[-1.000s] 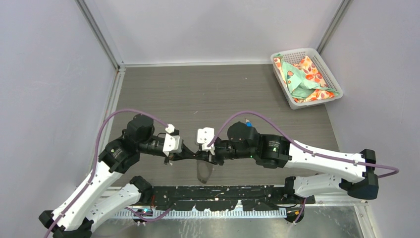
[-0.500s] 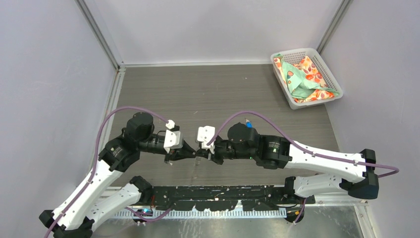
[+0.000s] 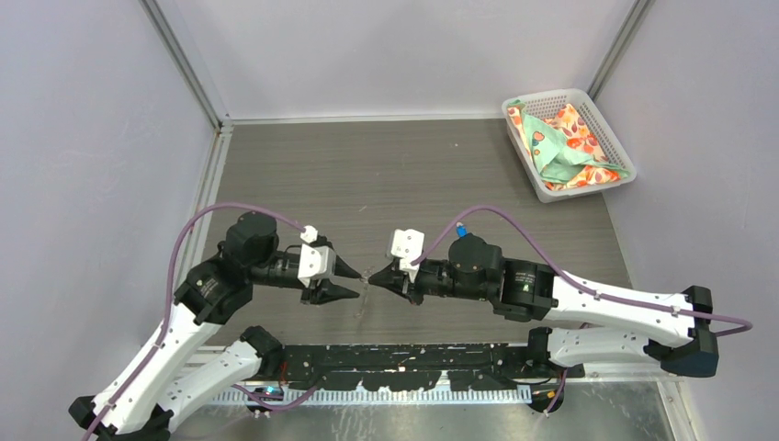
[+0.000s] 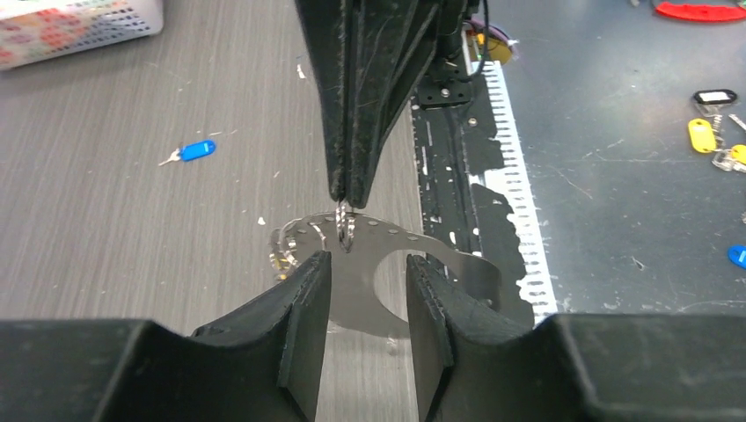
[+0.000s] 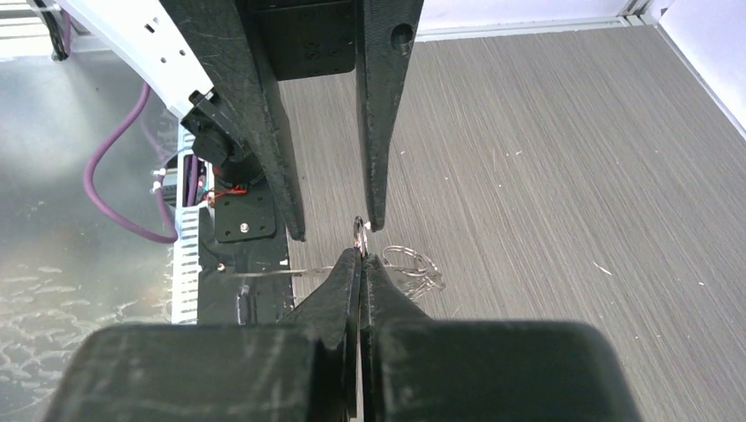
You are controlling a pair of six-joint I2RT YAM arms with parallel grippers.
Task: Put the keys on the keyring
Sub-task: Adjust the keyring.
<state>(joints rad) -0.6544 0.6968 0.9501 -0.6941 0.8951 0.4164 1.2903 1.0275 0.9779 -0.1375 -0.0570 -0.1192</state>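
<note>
Top external view: the left gripper (image 3: 356, 281) has spread its jaws, so only the right gripper (image 3: 375, 276), pressed together, now pinches the keyring (image 4: 344, 233) over the near worktop (image 3: 413, 175).

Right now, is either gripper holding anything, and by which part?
Right fingers pinch the keyring by the edge of its small metal ring, at their very tips. Left fingers stand apart, holding nothing.

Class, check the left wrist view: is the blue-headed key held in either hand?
No: the blue-headed key lies loose on the table, well apart from the left hand and the right hand.
</note>
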